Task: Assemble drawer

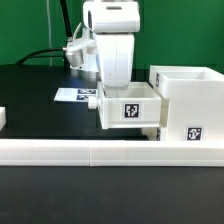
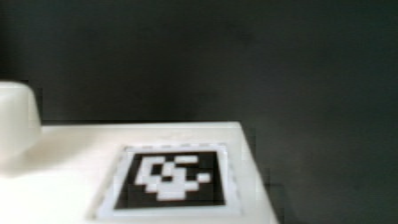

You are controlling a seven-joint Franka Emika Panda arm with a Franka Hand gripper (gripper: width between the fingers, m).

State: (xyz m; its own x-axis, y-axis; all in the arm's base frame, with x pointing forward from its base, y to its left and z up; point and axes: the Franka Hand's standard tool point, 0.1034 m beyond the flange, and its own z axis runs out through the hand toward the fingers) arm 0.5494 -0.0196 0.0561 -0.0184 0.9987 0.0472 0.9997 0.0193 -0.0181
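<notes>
In the exterior view my gripper (image 1: 112,88) reaches straight down onto a small white tray (image 1: 130,108). The tray has a tag on its near face and a knob (image 1: 92,100) on the side toward the exterior view's left. It appears raised off the table and butts against the tall boxy housing (image 1: 192,100) on the exterior view's right. My fingertips are hidden behind the tray wall. The wrist view shows a blurred white surface with a tag (image 2: 173,178) very close, and no fingers.
A long low white rail (image 1: 90,151) runs across the front. The marker board (image 1: 76,95) lies in front of the arm's base on the black table. A white part shows at the exterior view's left edge (image 1: 2,118). A white rounded object (image 2: 15,112) sits at the wrist view's edge.
</notes>
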